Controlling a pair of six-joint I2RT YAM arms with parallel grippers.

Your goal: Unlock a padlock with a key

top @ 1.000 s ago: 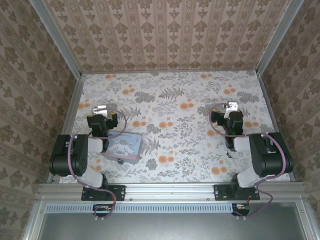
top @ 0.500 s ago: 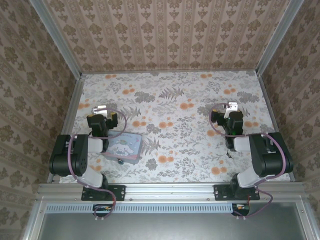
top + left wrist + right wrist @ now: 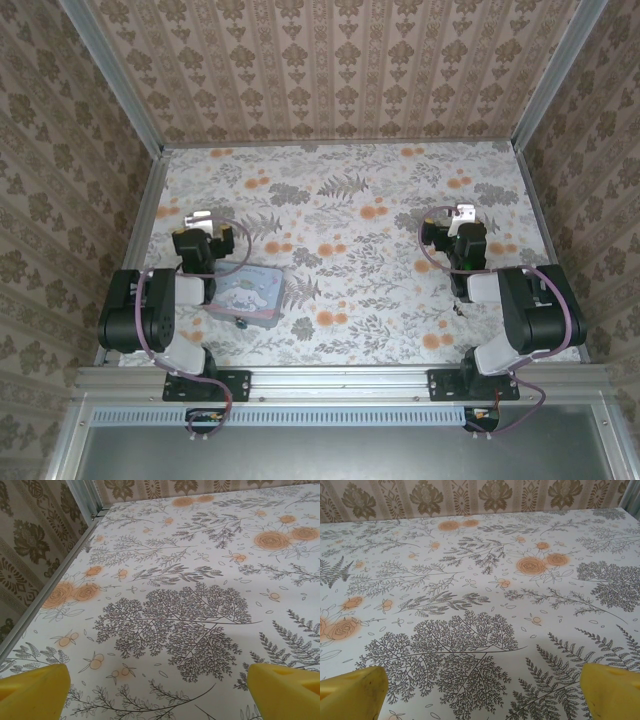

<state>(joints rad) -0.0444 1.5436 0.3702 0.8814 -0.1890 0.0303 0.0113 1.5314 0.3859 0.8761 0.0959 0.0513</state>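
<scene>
An aluminium rail (image 3: 340, 378) is seen along the near edge, with the 2 arm bases bolted to it. The table (image 3: 350, 220) is covered by a cloth printed with grey ferns and orange flowers. It is enclosed on 3 sides by walls (image 3: 340, 70) of brown patterned paper. A pastel tin (image 3: 248, 292) lies flat on the cloth, just beside the left arm's forearm on its inner side. Between the 2 grippers and the far wall the cloth is bare.

The padlock (image 3: 240, 322) is made out from above as a tiny dark speck touching the tin's near edge. Its colour and its shackle are too small to be told. It lies nearer the rail than the left gripper (image 3: 203, 217), behind the jaws and to their right, and well apart from the right gripper (image 3: 462, 212) across the table.

Both arms are folded back on themselves, with the elbows kept close to the bases and the forearms run out toward the far wall. Each gripper is held low over the cloth and pointed away from the rail. In the left wrist view the left gripper (image 3: 159, 692) is seen with its yellow fingertips (image 3: 32, 690) at the bottom corners, the jaws spread wide and nothing held. In the right wrist view the right gripper (image 3: 480, 690) is likewise released, its fingertips (image 3: 350, 690) set far apart over bare cloth.
</scene>
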